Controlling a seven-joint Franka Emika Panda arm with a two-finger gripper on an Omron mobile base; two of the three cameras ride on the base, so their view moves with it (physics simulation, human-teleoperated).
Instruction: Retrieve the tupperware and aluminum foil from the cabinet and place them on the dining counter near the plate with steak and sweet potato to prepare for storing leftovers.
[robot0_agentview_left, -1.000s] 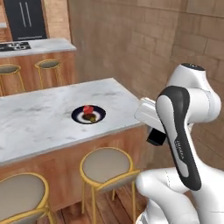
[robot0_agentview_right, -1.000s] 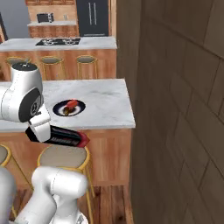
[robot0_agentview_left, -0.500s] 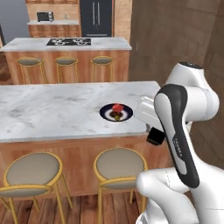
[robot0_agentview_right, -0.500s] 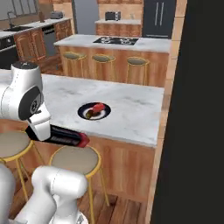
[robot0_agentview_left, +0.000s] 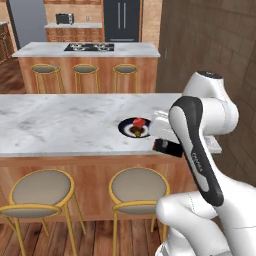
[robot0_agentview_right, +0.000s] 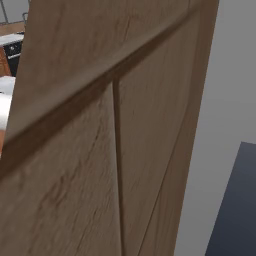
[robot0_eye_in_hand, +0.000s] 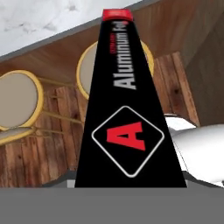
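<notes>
The gripper (robot0_agentview_left: 161, 145) is holding the foil (robot0_eye_in_hand: 124, 118) by one end, its jaws clamped across the carton's narrow width. The fingertips themselves are hidden behind the carton in the hand view, so the clamp is judged from the carton riding rigidly along the hand's line of sight. The carton is being carried off the ground, just in front of the counter (robot0_agentview_left: 60, 127) edge and above the stools (robot0_agentview_left: 135, 185).

Reason for this hold: an end grip is keeping the long body clear of the arm during transport, and it leaves the far end free to be laid down first.

Orientation: the long axis is running straight out from the hand. In the hand view, the red-capped far end is pointing toward the counter's front edge, and the printed face with the red emblem is facing the camera. In the left base view, only the gripped dark end (robot0_agentview_left: 167, 147) is showing beside the forearm.

The plate (robot0_agentview_left: 134, 128) is sitting on the counter near its right end, close to the hand. Judgement: the carton is sitting at or above the slab top's height, so it mainly needs carrying over the counter before placement beside the plate.
</notes>
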